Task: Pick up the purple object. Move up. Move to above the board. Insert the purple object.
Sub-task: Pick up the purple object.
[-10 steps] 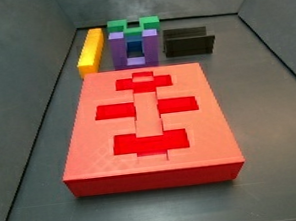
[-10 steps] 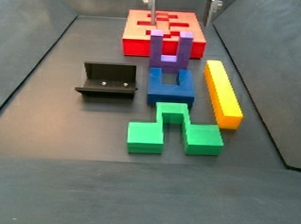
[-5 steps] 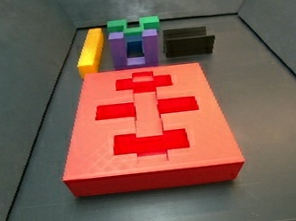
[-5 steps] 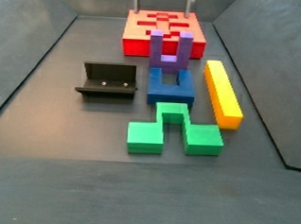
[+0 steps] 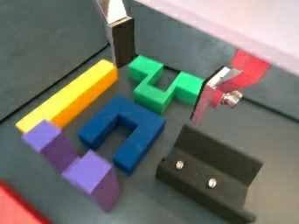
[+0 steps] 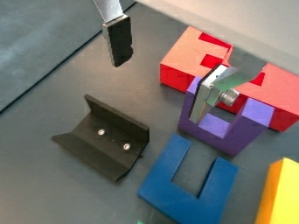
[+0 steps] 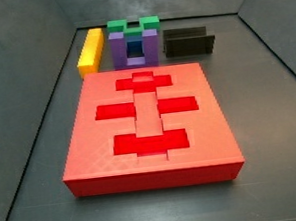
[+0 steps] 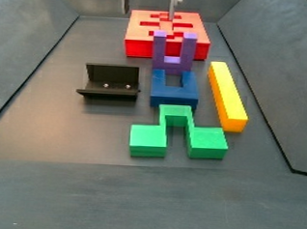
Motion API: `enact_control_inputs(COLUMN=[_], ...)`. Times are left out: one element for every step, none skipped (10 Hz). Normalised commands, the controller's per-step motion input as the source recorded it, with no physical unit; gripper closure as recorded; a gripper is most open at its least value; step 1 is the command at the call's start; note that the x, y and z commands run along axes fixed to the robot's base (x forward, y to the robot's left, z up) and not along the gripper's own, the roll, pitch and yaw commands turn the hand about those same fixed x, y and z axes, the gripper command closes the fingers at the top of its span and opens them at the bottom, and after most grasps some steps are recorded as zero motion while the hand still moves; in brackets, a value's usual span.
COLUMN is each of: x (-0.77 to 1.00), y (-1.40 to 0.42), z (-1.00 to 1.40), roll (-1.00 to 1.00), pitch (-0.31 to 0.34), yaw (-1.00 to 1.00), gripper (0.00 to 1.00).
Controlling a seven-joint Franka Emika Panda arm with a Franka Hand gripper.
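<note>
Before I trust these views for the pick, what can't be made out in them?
- Gripper: open and empty in both wrist views; in a side view only its fingertips show, cut by the frame edge.
- Purple object: in this side view the board hides its base.
- Blue block: only partly visible in that view, behind the purple object.
- Board: cut off by the frame edge in both wrist views.

Gripper point(image 8: 149, 0) above gap between blue block and black bracket; purple object point(image 8: 171, 52) between board and blue block point(image 8: 174, 87).

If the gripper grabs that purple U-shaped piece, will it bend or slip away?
The purple object looks like a solid matte block, so probably stiff and not slippery. It stands upright on its base, so a sideways nudge might tip it. The gripper hangs open above and to one side of it.
</note>
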Motion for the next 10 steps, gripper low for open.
enact_control_inputs(x=[0.0, 0.0, 0.0, 0.0, 0.0, 0.0, 0.0, -0.01, -0.04, -0.07], y=[-0.35, -0.35, -0.35, -0.33, -0.37, -0.37, -0.42, -0.43, -0.34, -0.23], z=[-0.41, -0.38, -0.33, -0.27, -0.21, -0.12, -0.14, -0.17, -0.16, -0.16], roll=[0.0, 0.0, 0.0, 0.04, 0.04, 0.03, 0.04, 0.04, 0.07, 0.04], pitch=[-0.026, -0.031, -0.051, -0.01, -0.011, -0.029, -0.044, -0.046, -0.031, -0.043], yaw=[0.17, 0.36, 0.6, 0.68, 0.53, 0.23, 0.19, 0.14, 0.08, 0.01], gripper=[0.0, 0.0, 0.0, 0.0, 0.0, 0.0, 0.0, 0.0, 0.0, 0.0])
